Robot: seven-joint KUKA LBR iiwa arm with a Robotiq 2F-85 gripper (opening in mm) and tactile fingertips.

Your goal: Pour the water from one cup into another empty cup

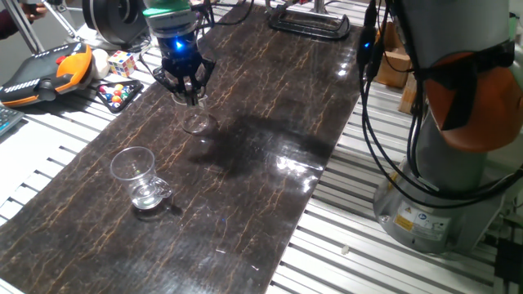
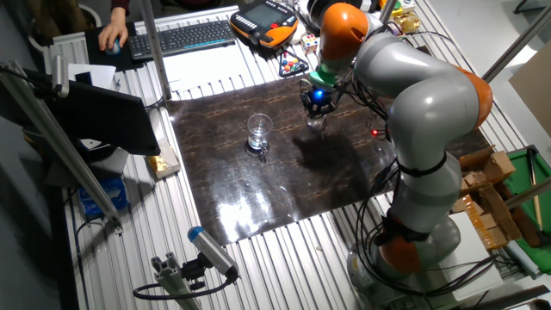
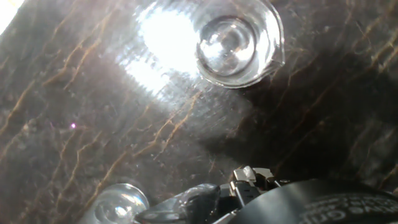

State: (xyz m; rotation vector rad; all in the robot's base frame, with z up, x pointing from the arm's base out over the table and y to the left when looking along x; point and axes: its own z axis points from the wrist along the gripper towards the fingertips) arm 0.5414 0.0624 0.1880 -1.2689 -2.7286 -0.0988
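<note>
Your gripper hangs over the far part of the dark marble-patterned mat, fingers pointing down at the smaller, narrower cup. The fingertips sit at that cup's rim, but you cannot tell from any view whether they clamp the glass or only stand around it, nor how wide the gap is. In the hand view the narrow cup's thick base shows at the bottom edge, right under the fingers.

The larger cup with the looped handle stands upright on the mat, well apart from the fingers and nearer the front edge; in the hand view it lies ahead of them, seen from above. Clear water can be made out in the lower part of the wide cup.

Beyond the mat lie a Rubik's cube and an orange-and-black pendant.
</note>
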